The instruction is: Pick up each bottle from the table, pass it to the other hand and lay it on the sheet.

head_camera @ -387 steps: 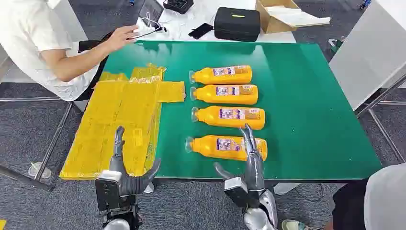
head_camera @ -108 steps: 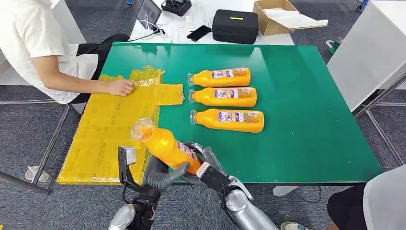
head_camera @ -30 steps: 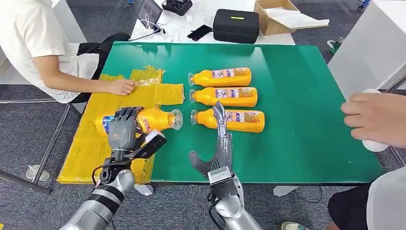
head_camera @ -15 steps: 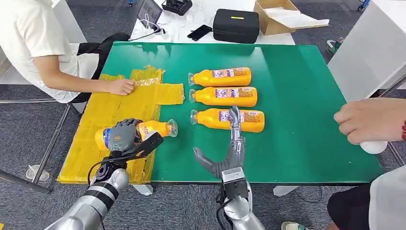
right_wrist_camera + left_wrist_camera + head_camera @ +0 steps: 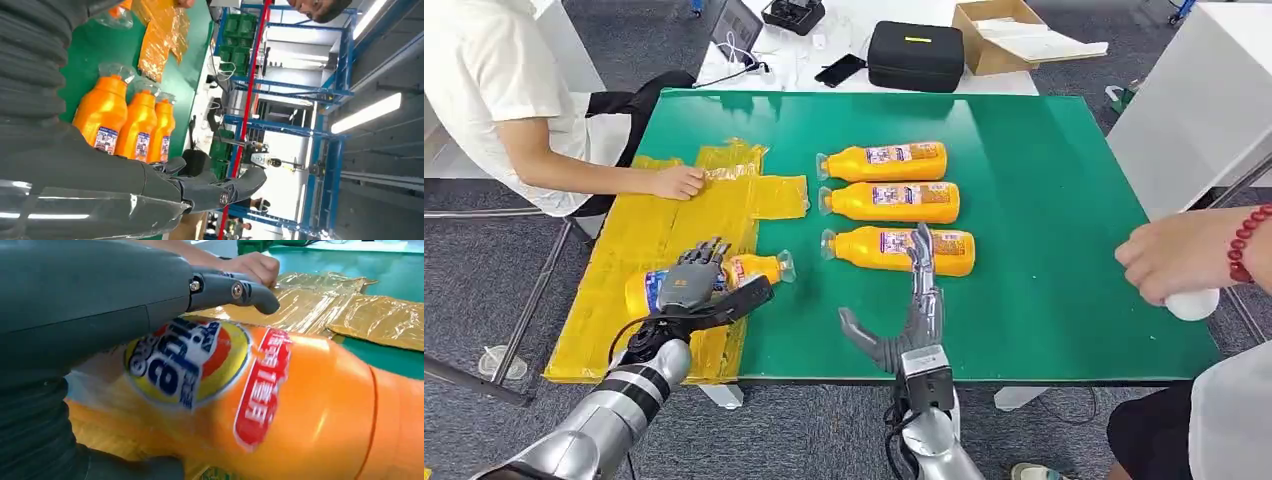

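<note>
The left hand (image 5: 686, 287) is open over a bottle (image 5: 734, 270) that lies on its side on the sheet (image 5: 674, 225). The bottle's cap end points toward the middle of the surface (image 5: 1044, 200), and its cap sits past the sheet's edge, over the green. In the left wrist view a finger (image 5: 235, 290) lies over the top of the bottle (image 5: 280, 405), just above its label, and the thumb is below.

The right hand (image 5: 909, 320) holds nothing. Its fingers are straight and spread, and the thumb sticks out to the side. It is near the front edge of the surface, with its fingertips by the nearest of the row bottles.

Three more bottles (image 5: 894, 202) lie side by side in a row near the middle of the surface, caps toward the sheet. The right wrist view shows them (image 5: 125, 125) too.

The sheet is yellow and crinkly and covers the left side of the surface. A person's hand (image 5: 676, 182) rests on its far part. Another person's hand (image 5: 1184, 258), with a red bead band, holds a white thing at the right edge.
</note>
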Action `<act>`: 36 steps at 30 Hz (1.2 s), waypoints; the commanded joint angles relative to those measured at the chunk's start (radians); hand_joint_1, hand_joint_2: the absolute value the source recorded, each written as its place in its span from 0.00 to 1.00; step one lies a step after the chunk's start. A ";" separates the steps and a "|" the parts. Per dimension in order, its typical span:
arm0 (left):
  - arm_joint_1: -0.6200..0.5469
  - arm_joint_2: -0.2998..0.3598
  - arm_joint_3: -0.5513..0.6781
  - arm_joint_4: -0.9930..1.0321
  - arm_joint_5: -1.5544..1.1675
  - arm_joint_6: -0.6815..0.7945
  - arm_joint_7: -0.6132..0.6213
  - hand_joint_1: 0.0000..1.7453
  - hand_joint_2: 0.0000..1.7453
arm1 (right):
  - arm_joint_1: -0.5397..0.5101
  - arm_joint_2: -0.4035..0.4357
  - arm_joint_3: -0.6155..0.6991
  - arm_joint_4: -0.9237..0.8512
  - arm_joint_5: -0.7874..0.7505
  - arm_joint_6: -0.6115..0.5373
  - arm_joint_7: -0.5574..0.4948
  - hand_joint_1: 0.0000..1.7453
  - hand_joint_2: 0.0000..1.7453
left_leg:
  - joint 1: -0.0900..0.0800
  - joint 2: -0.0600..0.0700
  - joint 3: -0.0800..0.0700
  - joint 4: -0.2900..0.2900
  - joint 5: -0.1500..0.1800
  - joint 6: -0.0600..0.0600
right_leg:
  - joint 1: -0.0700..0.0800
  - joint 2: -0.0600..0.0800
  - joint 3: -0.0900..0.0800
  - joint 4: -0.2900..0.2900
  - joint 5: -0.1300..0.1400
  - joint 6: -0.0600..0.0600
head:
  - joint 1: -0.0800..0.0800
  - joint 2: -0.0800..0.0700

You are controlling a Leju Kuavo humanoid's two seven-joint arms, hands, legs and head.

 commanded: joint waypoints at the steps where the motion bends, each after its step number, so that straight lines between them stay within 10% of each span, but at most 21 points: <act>1: -0.017 0.026 -0.049 0.081 -0.009 -0.014 0.008 0.07 1.00 | -0.015 0.002 -0.025 0.039 -0.003 0.000 0.002 0.00 1.00 | 0.000 0.002 0.002 -0.001 0.000 0.001 | 0.000 0.001 0.002 -0.001 0.000 -0.001 | 0.000 0.000; 36: -0.017 0.026 -0.049 0.081 -0.009 -0.014 0.008 0.07 1.00 | -0.015 0.002 -0.025 0.039 -0.003 0.000 0.002 0.00 1.00 | 0.000 0.002 0.003 -0.001 0.000 0.001 | 0.000 0.001 0.002 -0.001 0.000 -0.001 | 0.000 0.000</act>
